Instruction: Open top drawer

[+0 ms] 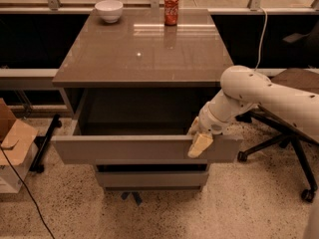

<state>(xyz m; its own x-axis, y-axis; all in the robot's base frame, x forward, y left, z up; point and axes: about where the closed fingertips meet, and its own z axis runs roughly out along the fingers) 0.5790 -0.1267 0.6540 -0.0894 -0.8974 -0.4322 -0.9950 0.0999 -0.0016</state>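
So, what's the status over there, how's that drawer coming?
Gripper on the front's top edge, right end. Top drawer well out, inside showing. Office chair off to the side, not before the drawer.

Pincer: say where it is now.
In the camera view, the pincer rests on the right end of the pulled-out grey top drawer's front, below the brown countertop.

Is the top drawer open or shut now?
Open: the top drawer front stands well out from the cabinet, box exposed; the gripper sits on its top edge.
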